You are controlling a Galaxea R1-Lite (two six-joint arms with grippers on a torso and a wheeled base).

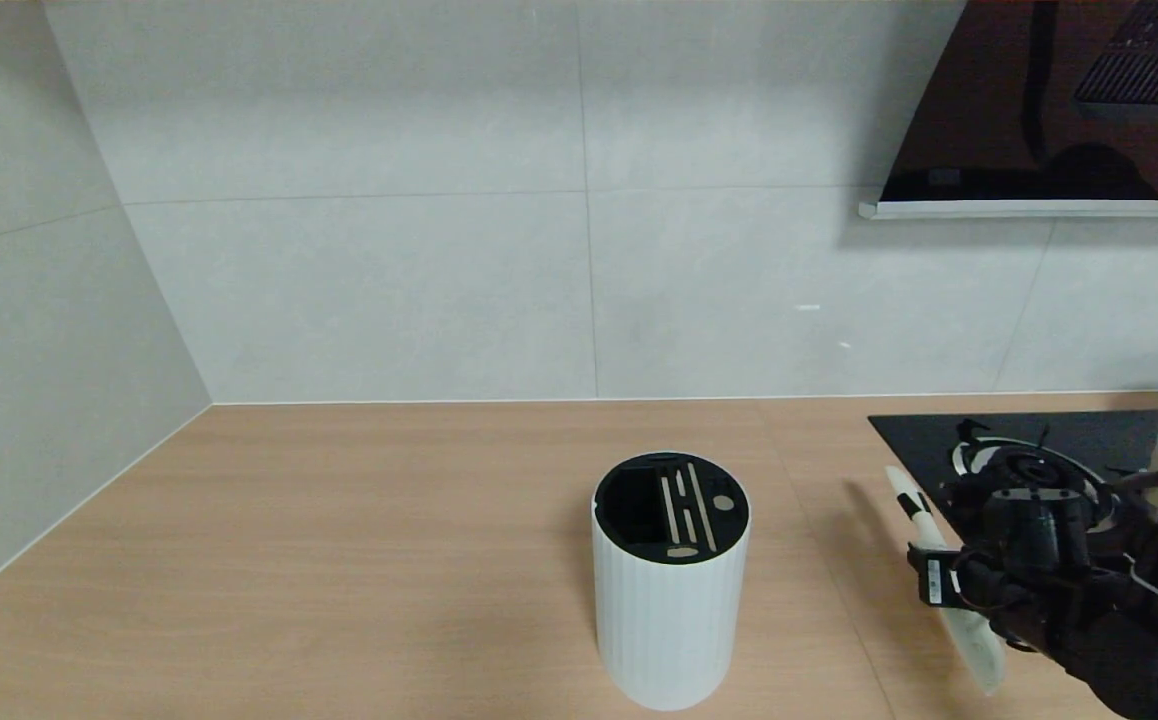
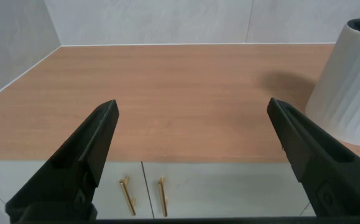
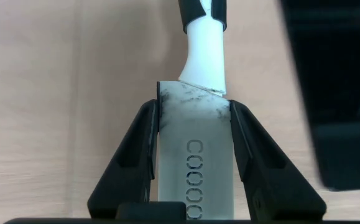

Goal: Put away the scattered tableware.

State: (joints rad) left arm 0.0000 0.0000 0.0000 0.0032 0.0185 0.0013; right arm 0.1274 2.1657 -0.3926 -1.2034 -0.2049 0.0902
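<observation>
Right gripper (image 3: 193, 115) fingers (image 3: 136, 155) clamp a white flat-bladed knife (image 3: 195, 168) — seemingly by its blade — over the wooden bench (image 1: 389, 560). Left gripper (image 2: 192, 109) gapes wide, empty. Recommend aligning blade squarely with a slot in the white ribbed holder (image 1: 671, 590).

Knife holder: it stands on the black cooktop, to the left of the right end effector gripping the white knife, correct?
No. The head view shows the knife holder standing on the wooden counter, beside the black cooktop, not on it. The rest holds: it is left of the right end effector, which grips the white knife.
</observation>
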